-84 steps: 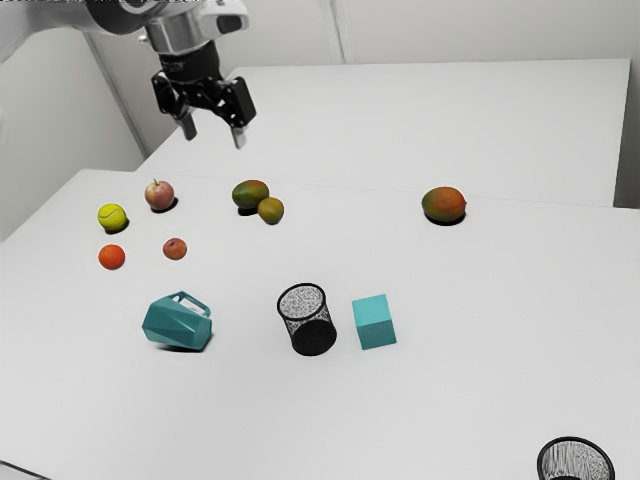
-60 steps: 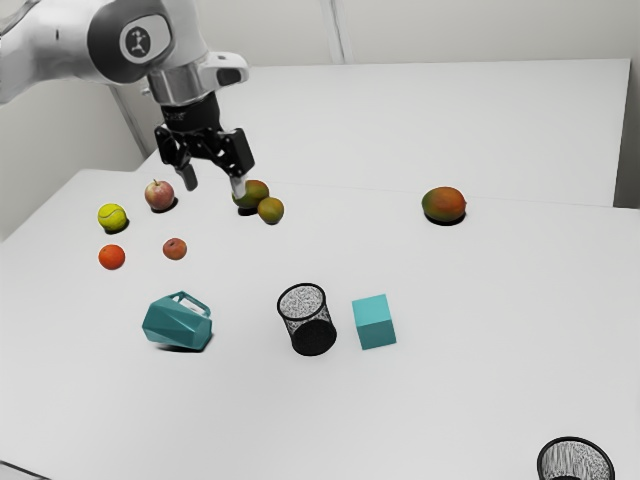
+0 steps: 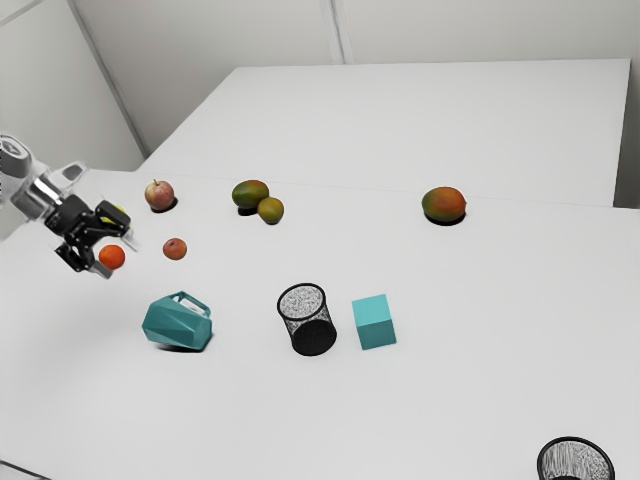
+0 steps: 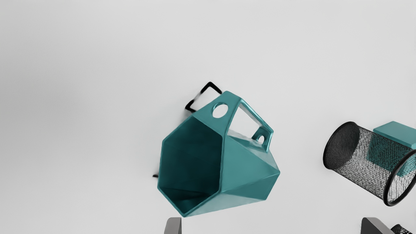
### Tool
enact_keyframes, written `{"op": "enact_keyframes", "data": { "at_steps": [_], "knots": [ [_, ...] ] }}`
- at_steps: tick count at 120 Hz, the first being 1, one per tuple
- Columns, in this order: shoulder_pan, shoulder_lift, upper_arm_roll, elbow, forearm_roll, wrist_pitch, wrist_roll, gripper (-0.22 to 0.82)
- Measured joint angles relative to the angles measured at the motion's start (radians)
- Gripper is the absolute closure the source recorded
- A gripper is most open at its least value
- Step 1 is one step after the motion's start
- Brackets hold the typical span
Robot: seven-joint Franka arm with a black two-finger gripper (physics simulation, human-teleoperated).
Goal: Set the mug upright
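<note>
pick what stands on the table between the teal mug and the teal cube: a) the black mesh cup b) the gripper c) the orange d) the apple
a: in the exterior view the black mesh cup stands between the mug, which lies on its side, and the cube, nearer the cube.

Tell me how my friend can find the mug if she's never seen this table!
On the big white table, look for the black mesh cup right beside a teal cube. On its other side from the cube, the teal mug lies tipped over. Unlike the cube, it's hollow and has a handle.
</note>
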Motion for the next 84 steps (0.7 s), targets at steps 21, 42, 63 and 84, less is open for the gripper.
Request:
{"op": "enact_keyframes", "data": {
  "at_steps": [21, 42, 63, 84],
  "knots": [
    [0.189, 0.071, -0.157, -0.005, -0.113, 0.004, 0.178, 0.00],
    [0.434, 0.193, -0.378, 0.004, -0.206, -0.019, 0.331, 0.00],
    [0.566, 0.258, -0.509, 0.010, -0.237, -0.033, 0.452, 0.00],
    [0.574, 0.219, -0.521, -0.064, -0.248, -0.041, 0.539, 0.00]
  ]
}}
